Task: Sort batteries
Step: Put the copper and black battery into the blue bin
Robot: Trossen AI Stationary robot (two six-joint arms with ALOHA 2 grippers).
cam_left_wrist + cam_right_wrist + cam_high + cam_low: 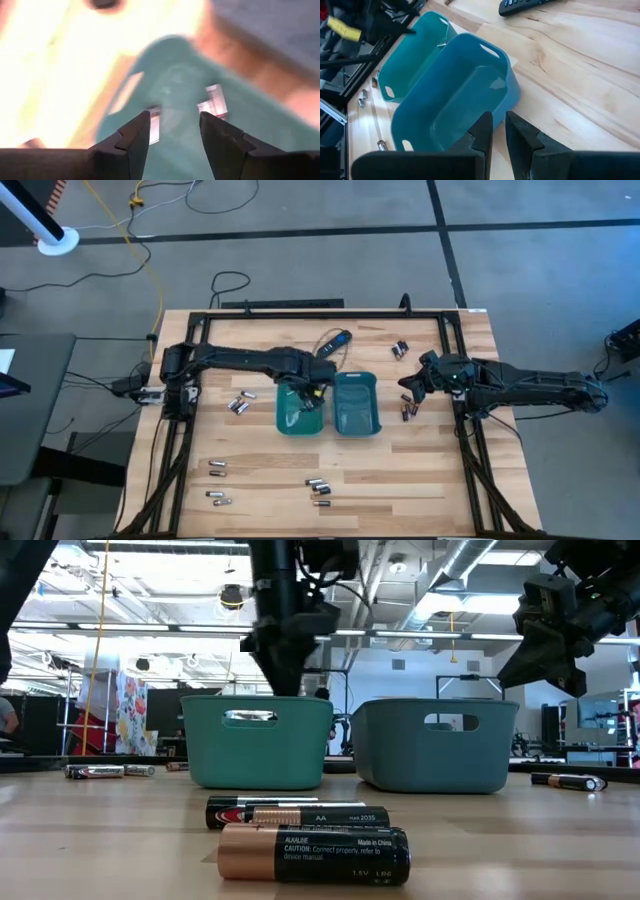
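Left gripper (318,392) over left tray (285,423), jaws apart, holding nothing. Right gripper (411,387) narrow, empty, above batteries (407,412) lying beside right tray (357,425).

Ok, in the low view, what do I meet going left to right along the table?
Batteries on the far left → left teal tray, with the left gripper above it → right teal tray → batteries at far right, below the right gripper.
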